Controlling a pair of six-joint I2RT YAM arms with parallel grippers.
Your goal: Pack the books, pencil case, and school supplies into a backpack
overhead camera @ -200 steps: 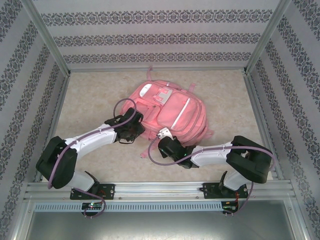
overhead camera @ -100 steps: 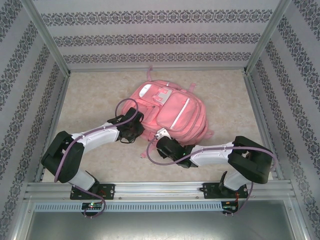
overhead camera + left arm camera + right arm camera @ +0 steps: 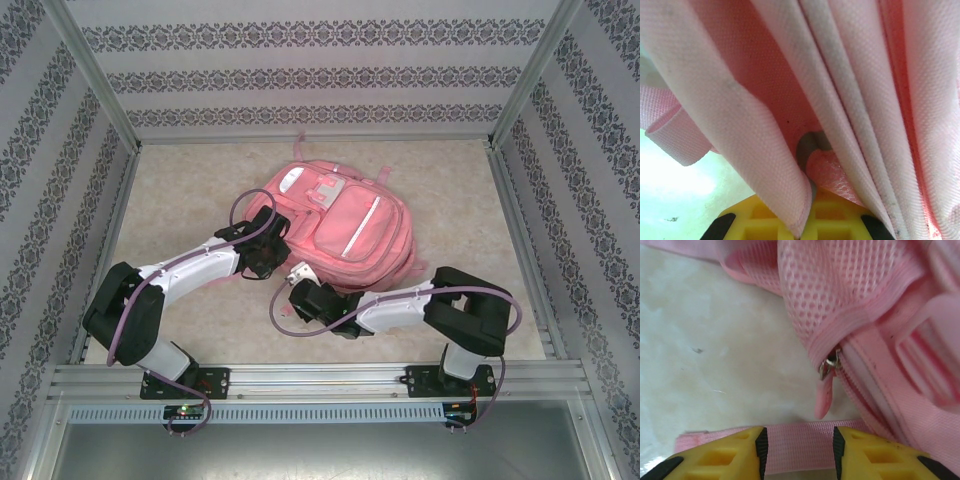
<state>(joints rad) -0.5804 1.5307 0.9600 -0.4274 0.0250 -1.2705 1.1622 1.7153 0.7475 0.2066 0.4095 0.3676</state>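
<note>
Backpack [image 3: 340, 225] is laid flat on the table [image 3: 180, 200], about mid-table and toward the far side, front pockets facing up. Pale trim is seen on the front panel.

Left pincer [image 3: 265, 258] is pressed against the pack's left edge. It is clenched. In the left wrist view a fold of pink fabric [image 3: 790, 200] is pinched between the yellow fingers [image 3: 840, 222], and more folds are draped above it. So the backpack is being grasped there.

Right pincer [image 3: 300, 288] is held low at the pack's near edge, just beside it. It is released: the two yellow fingers [image 3: 720, 455] are spread apart and nothing is clamped between them. A flat pink strap [image 3: 797, 437] is seen lying across the gap on the table. Just beyond the gap a metal zipper pull [image 3: 829, 365] with a pink tab [image 3: 822, 402] is hanging at the end of a zip line, under a pink mesh panel [image 3: 840, 295]. The pull is not touched by the fingers.
</note>
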